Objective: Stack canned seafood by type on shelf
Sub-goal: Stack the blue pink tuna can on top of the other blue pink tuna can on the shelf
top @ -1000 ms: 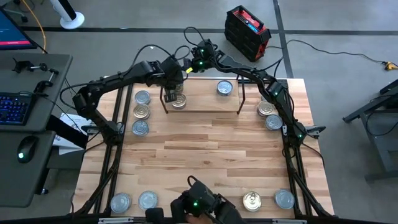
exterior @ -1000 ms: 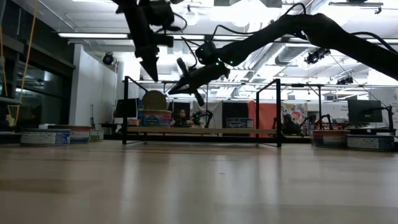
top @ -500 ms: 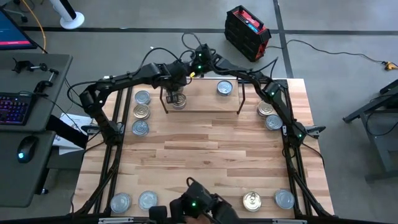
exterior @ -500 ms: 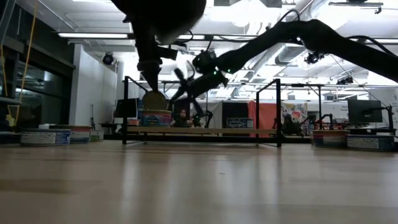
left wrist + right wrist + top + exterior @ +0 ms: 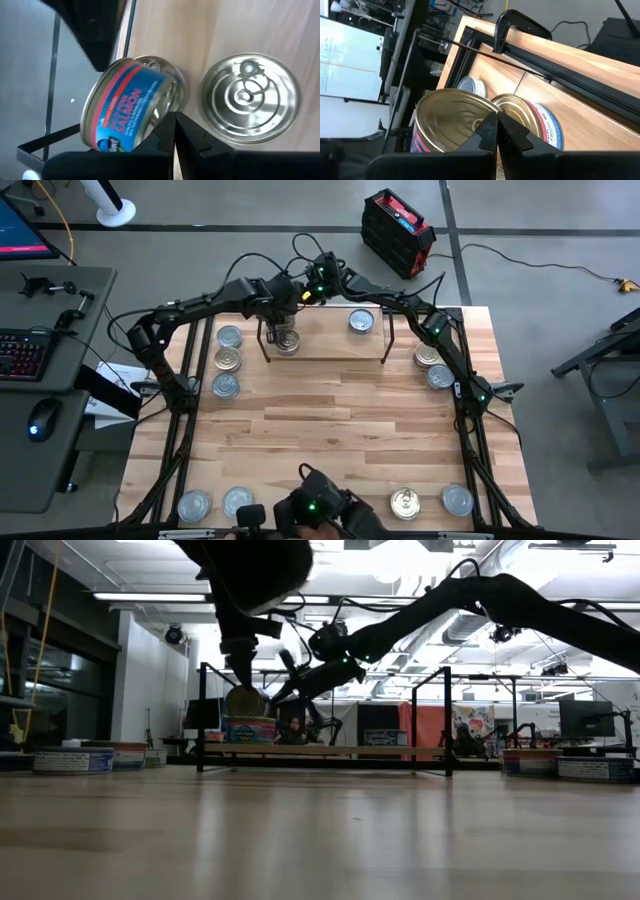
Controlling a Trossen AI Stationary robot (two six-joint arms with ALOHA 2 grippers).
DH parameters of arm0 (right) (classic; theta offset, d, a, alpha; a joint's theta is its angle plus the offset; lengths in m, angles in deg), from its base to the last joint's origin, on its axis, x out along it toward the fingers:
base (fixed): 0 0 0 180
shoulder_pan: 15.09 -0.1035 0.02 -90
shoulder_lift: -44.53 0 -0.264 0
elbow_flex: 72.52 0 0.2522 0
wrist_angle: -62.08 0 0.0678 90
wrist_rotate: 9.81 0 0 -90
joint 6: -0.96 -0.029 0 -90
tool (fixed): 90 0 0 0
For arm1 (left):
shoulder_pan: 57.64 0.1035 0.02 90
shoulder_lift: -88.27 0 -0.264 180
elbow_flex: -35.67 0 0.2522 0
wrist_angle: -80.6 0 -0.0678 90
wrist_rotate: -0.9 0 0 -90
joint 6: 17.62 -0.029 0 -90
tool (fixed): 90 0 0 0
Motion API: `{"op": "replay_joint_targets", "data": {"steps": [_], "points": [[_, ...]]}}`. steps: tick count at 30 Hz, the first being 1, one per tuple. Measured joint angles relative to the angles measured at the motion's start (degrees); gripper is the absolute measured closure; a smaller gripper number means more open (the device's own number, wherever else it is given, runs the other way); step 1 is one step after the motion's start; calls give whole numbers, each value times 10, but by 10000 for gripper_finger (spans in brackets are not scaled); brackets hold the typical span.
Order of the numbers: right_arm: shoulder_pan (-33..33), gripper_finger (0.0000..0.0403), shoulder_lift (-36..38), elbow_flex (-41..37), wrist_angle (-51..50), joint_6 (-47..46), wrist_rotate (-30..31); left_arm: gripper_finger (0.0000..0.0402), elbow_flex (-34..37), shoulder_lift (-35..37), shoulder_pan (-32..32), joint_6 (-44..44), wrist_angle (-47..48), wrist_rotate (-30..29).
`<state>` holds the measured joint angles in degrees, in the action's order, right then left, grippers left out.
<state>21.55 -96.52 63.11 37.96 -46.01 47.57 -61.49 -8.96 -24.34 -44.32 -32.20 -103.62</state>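
On the left part of the shelf (image 5: 330, 352) a salmon tin (image 5: 127, 112) with a blue and red label stands tilted on its rim, on top of a tin lying flat (image 5: 249, 97). In the low view the tilted tin (image 5: 246, 700) shows above the flat tin (image 5: 250, 729). My left gripper (image 5: 175, 125), shut, comes down on the tilted tin's upper rim. My right gripper (image 5: 496, 125), shut, reaches in from the far right, its tips at that tin's gold face (image 5: 451, 122). Another tin (image 5: 361, 321) lies flat on the shelf's right part. My left gripper sets its shut fingertips (image 5: 240, 678) on the tilted tin's upper rim (image 5: 167, 107), slanting down from above; the tin stays on its rim on the flat tin. My right gripper points slantwise down from the far right at the same tin's rim (image 5: 487, 116); whether it touches, I cannot tell.
Three tins (image 5: 229, 359) lie on the table left of the shelf and two (image 5: 433, 365) lie to its right. Several more (image 5: 405, 502) lie along the near edge. Thin black wire uprights (image 5: 447, 720) stand at the shelf's ends. The black frame (image 5: 180, 395) runs along both table sides.
Both grippers have come down toward the tilted tin on the shelf, the left from above and the right from the far right. The tin itself stands tilted as before.
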Motion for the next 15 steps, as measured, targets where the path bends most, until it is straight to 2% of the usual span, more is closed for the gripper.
{"op": "replay_joint_targets", "data": {"steps": [15], "points": [[2,403,0,0,31,-6,-11,401,0,-23,13,-35,-11,-3]]}}
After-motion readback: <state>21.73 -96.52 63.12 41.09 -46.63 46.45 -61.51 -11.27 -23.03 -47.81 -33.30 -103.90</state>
